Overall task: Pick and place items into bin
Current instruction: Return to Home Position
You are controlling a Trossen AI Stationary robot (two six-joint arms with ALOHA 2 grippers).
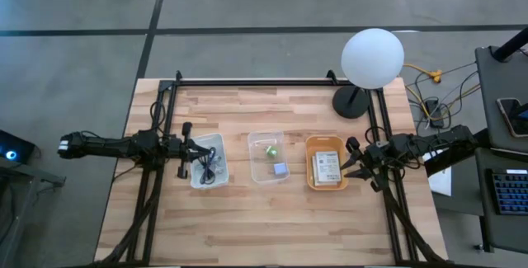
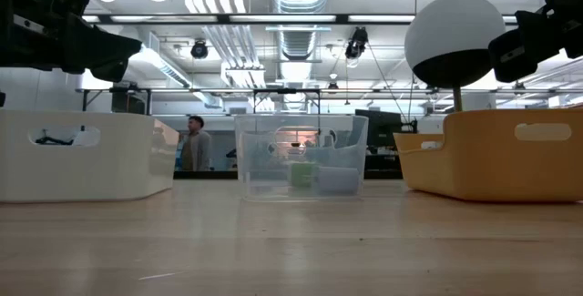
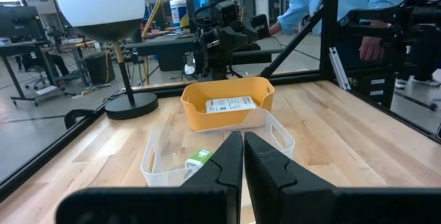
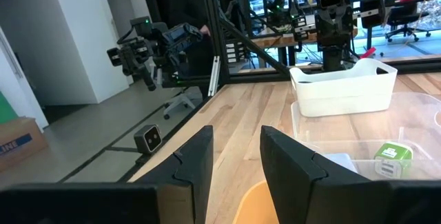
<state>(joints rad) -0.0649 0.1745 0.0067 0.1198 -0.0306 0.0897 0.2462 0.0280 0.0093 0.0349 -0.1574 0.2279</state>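
High view looks down on a wooden worktop (image 1: 247, 227) with three containers in a row across its middle. The white tray (image 1: 216, 138) sits nearest the left edge, the clear tray (image 1: 254, 157) in the centre, and the yellow bin (image 1: 311, 169) nearest the right edge.

The left tool (image 1: 186, 149) sits at the white tray's left-hand rim, with its arm reaching in level from the left edge. In the left wrist view its two fingers are pressed almost together, leaving only a thin slit. Nothing is held between them.

The right tool (image 1: 350, 159) sits at the yellow bin's right-hand rim, with its arm coming in from the right edge. In the right wrist view its fingers stand clearly parted, with bare space between them, and they grasp nothing.

The low view shows both tools raised well above the container rims, touching none of them.

Coiled black cables (image 1: 206, 166) lie in the white tray. A green piece (image 1: 271, 149) and a lavender piece (image 1: 280, 168) lie apart in the clear tray. White printed boxes (image 1: 327, 167) lie flat in the yellow bin.

A lamp (image 1: 373, 57) with a white globe stands near the right edge, beyond the yellow bin as the low view sees it. A person (image 2: 194, 144) stands far back in the room.
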